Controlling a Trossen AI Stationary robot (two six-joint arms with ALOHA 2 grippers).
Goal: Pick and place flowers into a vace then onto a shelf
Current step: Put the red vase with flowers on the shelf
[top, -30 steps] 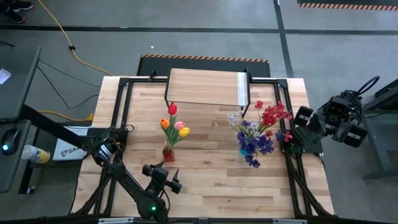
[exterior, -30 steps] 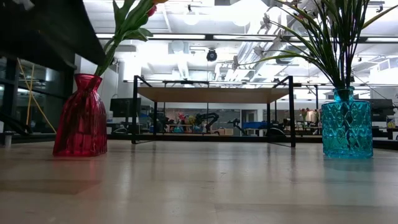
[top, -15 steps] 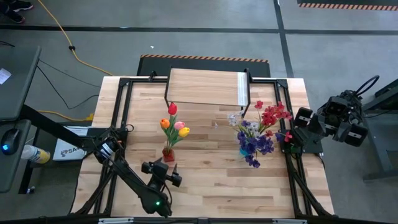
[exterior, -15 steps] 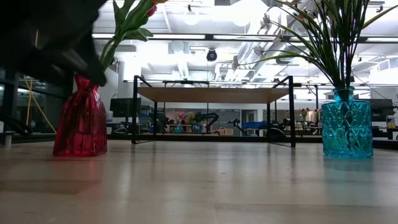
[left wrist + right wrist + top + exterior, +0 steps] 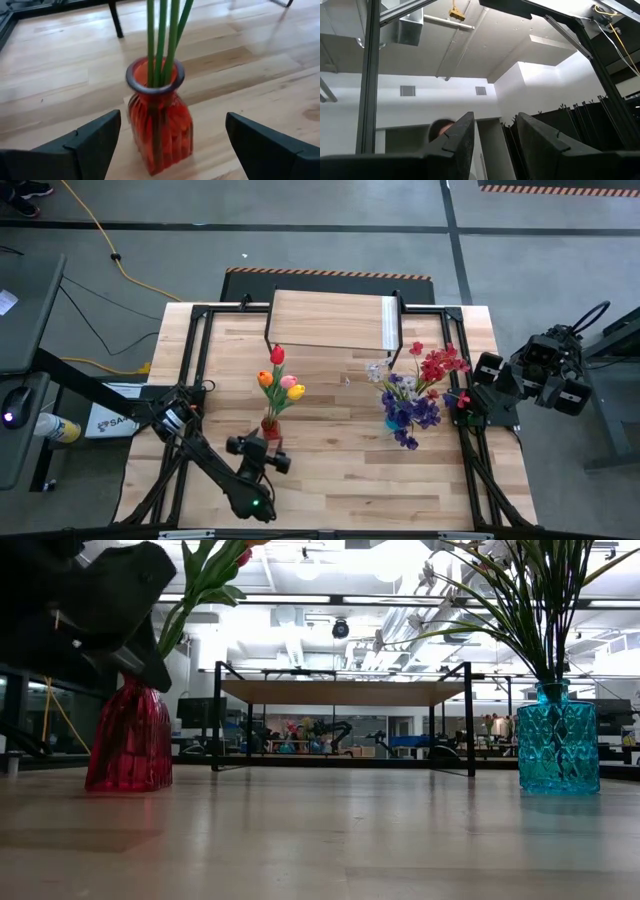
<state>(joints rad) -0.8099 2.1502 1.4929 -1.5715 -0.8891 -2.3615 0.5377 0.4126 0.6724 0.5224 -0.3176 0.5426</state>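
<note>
A red glass vase (image 5: 160,127) stands on the wooden table and holds several green stems (image 5: 161,40). In the high view their red, orange, pink and yellow tulips (image 5: 281,376) spread above it. My left gripper (image 5: 173,122) is open just on the near side of this vase (image 5: 270,426), one finger to each side and both apart from it. A blue vase (image 5: 394,421) at the right holds purple, white and red sprays (image 5: 425,380). The shelf (image 5: 335,320) stands on black legs at the table's far side. My right gripper (image 5: 495,145) is open and points up into the room, off the table's right edge.
The black frame rails (image 5: 196,370) run along the table's left and right sides. The right arm (image 5: 540,370) is folded back beyond the right rail. Bare planks (image 5: 400,480) lie between the two vases and the near edge. The shelf's legs (image 5: 216,715) stand behind the red vase.
My left gripper has gone toward the table's far edge and a little down, closing in on the red vase with its fingers still wide apart. In the low view its dark body now hangs in front of the vase's neck. Both vases and the right arm have kept still.
</note>
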